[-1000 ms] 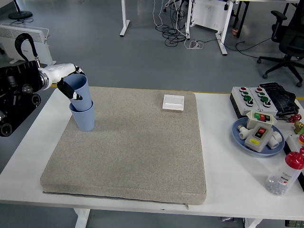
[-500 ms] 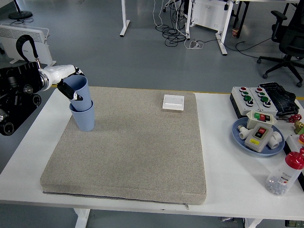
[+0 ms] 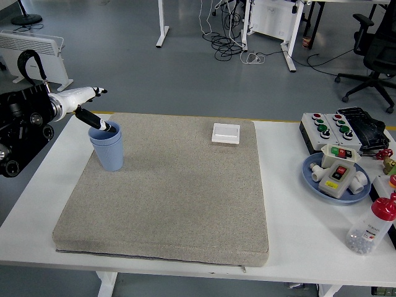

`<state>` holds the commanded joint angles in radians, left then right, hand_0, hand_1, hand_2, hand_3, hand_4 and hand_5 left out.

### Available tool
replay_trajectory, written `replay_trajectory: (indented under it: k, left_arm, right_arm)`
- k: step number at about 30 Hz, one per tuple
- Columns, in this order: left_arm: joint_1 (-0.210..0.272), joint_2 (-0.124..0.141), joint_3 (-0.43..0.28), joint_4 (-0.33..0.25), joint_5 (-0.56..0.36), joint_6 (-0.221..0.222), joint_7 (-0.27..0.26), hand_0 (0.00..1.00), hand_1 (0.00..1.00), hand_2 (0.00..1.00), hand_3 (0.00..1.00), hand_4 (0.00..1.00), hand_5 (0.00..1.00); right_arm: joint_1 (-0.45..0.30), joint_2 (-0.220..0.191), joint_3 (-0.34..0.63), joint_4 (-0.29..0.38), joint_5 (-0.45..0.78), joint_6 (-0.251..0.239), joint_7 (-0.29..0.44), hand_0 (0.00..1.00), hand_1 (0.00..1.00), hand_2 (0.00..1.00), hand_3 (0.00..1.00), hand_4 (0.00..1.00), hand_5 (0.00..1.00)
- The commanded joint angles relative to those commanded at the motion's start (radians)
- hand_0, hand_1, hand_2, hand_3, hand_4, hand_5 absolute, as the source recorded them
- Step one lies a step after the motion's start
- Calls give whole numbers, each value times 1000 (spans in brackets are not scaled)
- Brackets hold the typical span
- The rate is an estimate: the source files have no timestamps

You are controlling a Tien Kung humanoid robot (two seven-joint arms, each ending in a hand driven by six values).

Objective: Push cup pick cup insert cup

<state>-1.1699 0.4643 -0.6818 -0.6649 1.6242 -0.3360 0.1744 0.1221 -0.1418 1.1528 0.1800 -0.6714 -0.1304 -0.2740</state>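
**Nested blue cups at the far-left corner of the mat, left hand above their rim**

The white bench (image 3: 291, 247) fills the lower part of the head view and carries a large grey-beige mat (image 3: 173, 192) that covers most of its left and middle. At the left edge, the black left arm (image 3: 21, 127) reaches in over the bench's far-left corner and ends in the left hand (image 3: 83, 104), whose pale fingers are spread loosely; one dark-tipped finger (image 3: 99, 124) slants down to the rim of the cups, touching or just inside it, and the hand grasps nothing. The blue cups (image 3: 106, 146), one seated inside the other so that only a doubled rim shows, stand upright on the mat near its far-left corner. On the bare bench to the right of the mat lie a grey control box (image 3: 337, 127) with coloured push-buttons, a blue plate (image 3: 312, 179) holding a smaller button box and white fittings, and, nearer, a clear bottle (image 3: 370, 230) with a red cap. A small white square switch plate (image 3: 226, 133) rests on the mat near its far edge, well apart from the cups.
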Motion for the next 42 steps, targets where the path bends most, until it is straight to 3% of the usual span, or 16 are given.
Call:
replay_trajectory:
  k: [4,6,7,10,12,13,16,18,19,24,28,32,35,38,42]
  left_arm:
    - [9,7,-20,-6,-10,39,-41,966,976,998,998,998,464]
    - [17,13,-31,-11,-34,108,-103,966,976,998,998,998,464]
    - [30,21,-53,-26,-68,143,-137,854,850,978,960,771,629]
    - [76,49,-135,-86,-185,252,-228,854,850,978,960,771,629]
    - [106,63,-184,-124,-267,294,-247,854,850,978,960,771,629]
    - [127,71,-216,-150,-306,312,-243,730,743,781,711,647,812]
    - [187,89,-320,-223,-436,343,-219,730,743,781,711,647,812]
    - [234,108,-381,-275,-514,341,-174,730,743,781,711,647,812]
    - [261,118,-415,-304,-559,333,-145,746,766,793,720,577,998]
    - [395,161,-543,-437,-774,316,-47,746,766,793,720,577,998]
    - [524,174,-658,-528,-938,306,-25,776,793,826,746,587,998]
    - [662,172,-754,-575,-1101,298,-36,780,796,827,753,589,998]
    - [759,159,-799,-600,-1231,288,-70,780,796,827,753,589,998]
    - [845,129,-837,-627,-1354,277,-128,803,822,837,778,592,998]
    - [935,63,-873,-654,-1522,252,-209,803,822,837,778,592,998]
  right_arm:
    - [0,0,1,0,1,0,0,724,652,643,573,119,468]
    - [-1,0,1,0,1,0,0,724,652,643,573,119,468]
    - [-1,1,2,0,2,0,0,724,652,643,573,119,467]
    - [-2,1,5,0,3,-1,1,724,652,643,573,119,467]
    - [-3,1,7,0,2,-1,1,724,652,643,573,119,467]
    - [-3,1,8,0,2,-1,1,723,651,643,573,119,470]
    - [-5,1,10,0,4,-1,2,723,651,643,573,119,470]
    - [-8,2,12,0,3,-2,2,723,651,643,573,119,470]
    - [-10,2,13,0,3,-1,2,723,650,643,573,119,467]
    - [-16,4,16,0,3,-2,2,723,650,643,573,119,467]
    - [-20,5,15,0,7,-1,3,723,651,643,573,119,468]
    - [-25,7,18,0,6,-2,3,723,650,643,573,119,468]
    - [-27,9,20,0,4,-2,3,723,650,643,573,119,468]
    - [-30,10,24,0,-1,-1,3,724,651,643,573,119,468]
    - [-33,13,30,0,-6,-2,2,724,651,643,573,119,468]
